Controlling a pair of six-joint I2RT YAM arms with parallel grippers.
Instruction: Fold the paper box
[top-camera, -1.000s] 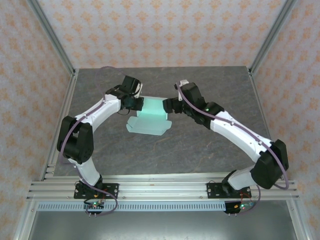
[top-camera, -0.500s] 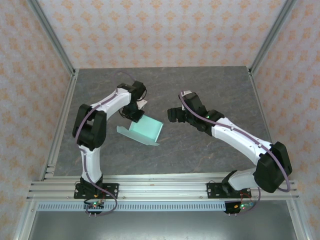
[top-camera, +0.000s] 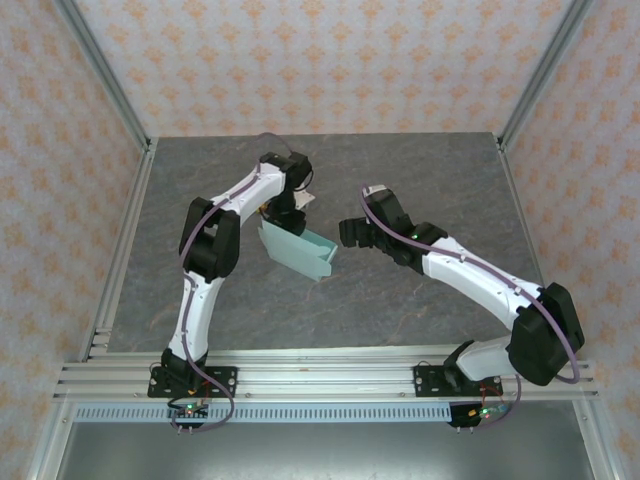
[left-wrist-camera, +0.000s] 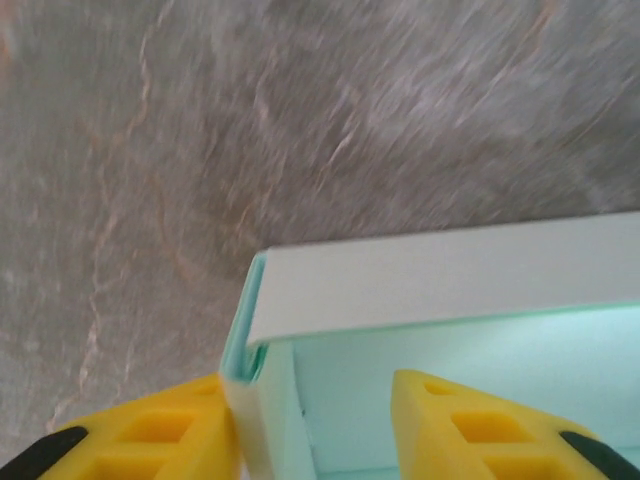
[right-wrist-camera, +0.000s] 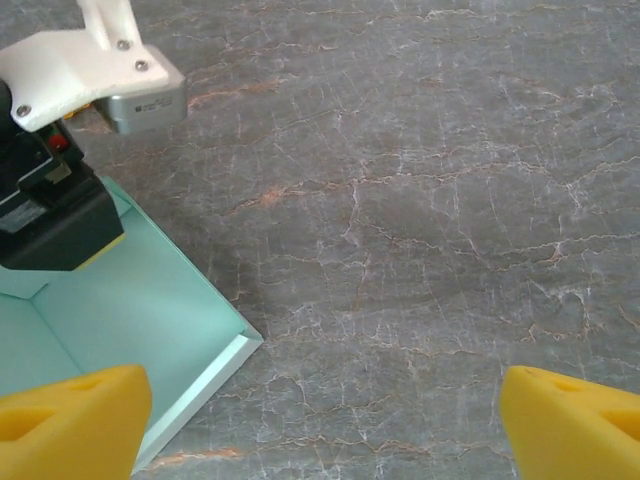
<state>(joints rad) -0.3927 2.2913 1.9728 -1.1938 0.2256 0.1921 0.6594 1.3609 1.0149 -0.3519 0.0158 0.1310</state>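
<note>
Straddling one raised wall of the paper box (top-camera: 300, 250), mid tabletop (top-camera: 420, 180), left hand (left-wrist-camera: 310, 390) sits part spread, not pinching; right hand (right-wrist-camera: 322, 390) spread wide, empty, just right of box. Step looks like wall-forming; next likely needs a fresh pinch on a flap.

The table (top-camera: 420, 180) is a dark grey slab with a marbled stone look, crossed by pale and rust-coloured veins, and aluminium rails run along its left and near edges. Near its middle is the paper box (top-camera: 303, 252), pale mint-green card, partly open and sitting flat, with its lid flap standing up
</note>
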